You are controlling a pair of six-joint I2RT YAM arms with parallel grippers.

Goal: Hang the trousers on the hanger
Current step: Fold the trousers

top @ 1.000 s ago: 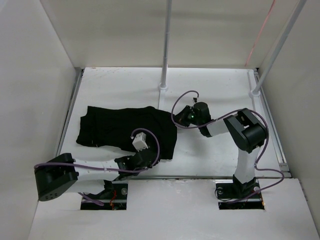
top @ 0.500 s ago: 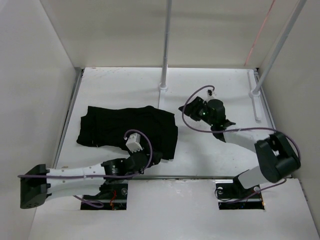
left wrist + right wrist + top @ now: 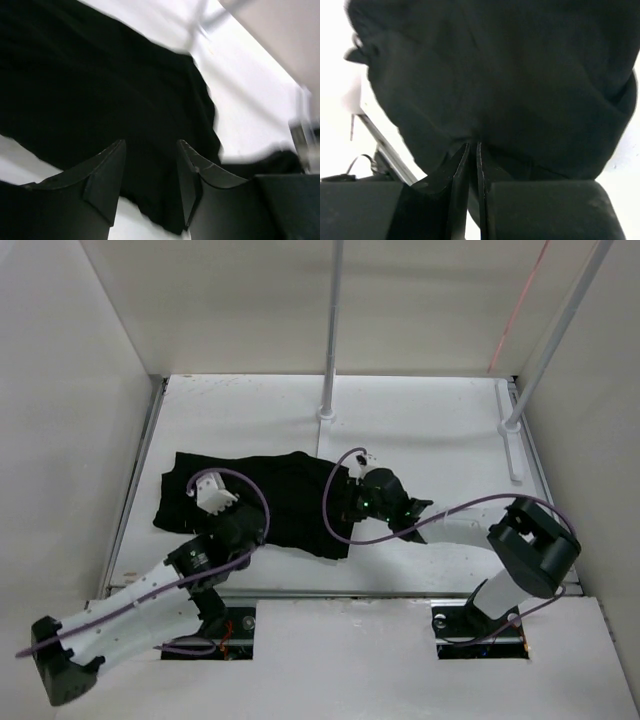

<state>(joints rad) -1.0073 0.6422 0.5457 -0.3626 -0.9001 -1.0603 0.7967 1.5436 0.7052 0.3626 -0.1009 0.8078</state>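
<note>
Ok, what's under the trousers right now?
Only white table shows around the trousers. The black cloth is opaque, so anything beneath is hidden. Above the cloth, the right fingers are shut on nothing.

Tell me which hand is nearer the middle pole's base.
Right. The right hand is shut, empty, over the trousers in front of the pole base; the left hand is open over the trousers, farther left and nearer the front edge.
</note>
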